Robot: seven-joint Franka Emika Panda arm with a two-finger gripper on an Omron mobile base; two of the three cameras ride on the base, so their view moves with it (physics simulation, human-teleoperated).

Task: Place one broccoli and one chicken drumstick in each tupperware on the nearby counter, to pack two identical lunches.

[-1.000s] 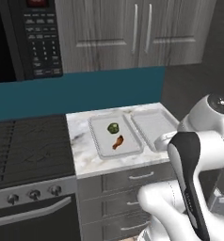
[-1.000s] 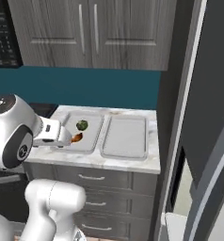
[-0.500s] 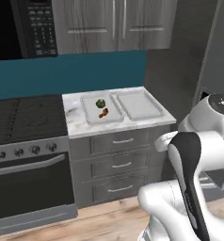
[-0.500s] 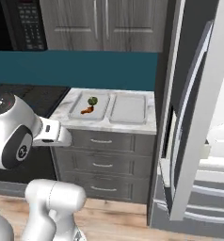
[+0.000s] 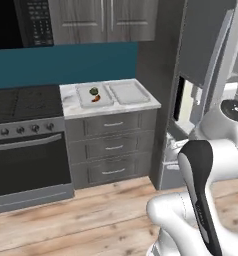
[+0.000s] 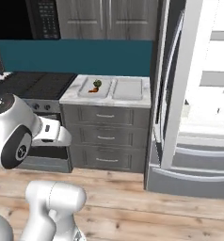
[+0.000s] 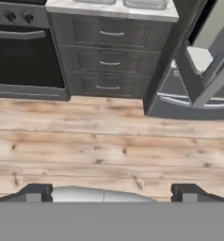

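Note:
The two tupperware stand side by side on the white marble counter (image 5: 70, 103), far from me. The left tupperware (image 5: 84, 95) holds one green broccoli (image 5: 94, 91) and one brown chicken drumstick (image 5: 96, 98). The right tupperware (image 5: 127, 92) has nothing in it. The right base view shows the same: the broccoli (image 6: 97, 83) and drumstick (image 6: 92, 91) lie in the left tupperware (image 6: 87, 87), beside the bare right tupperware (image 6: 128, 88). My gripper (image 7: 111, 193) is open and holds nothing. It hangs high over the wooden floor, well short of the counter (image 7: 109, 8).
Dark grey drawers (image 7: 109, 61) with silver handles sit under the counter. A black stove and oven (image 5: 26, 150) stand to its left. To its right is a steel fridge (image 6: 180, 94) with an open door (image 5: 211, 55). Wide wooden floor (image 7: 109, 141) lies between me and the cabinets.
The whole picture has shifted: the base has backed away from the counter, so the floor and fridge have come into view. The food and containers have not moved. The gripper stays open.

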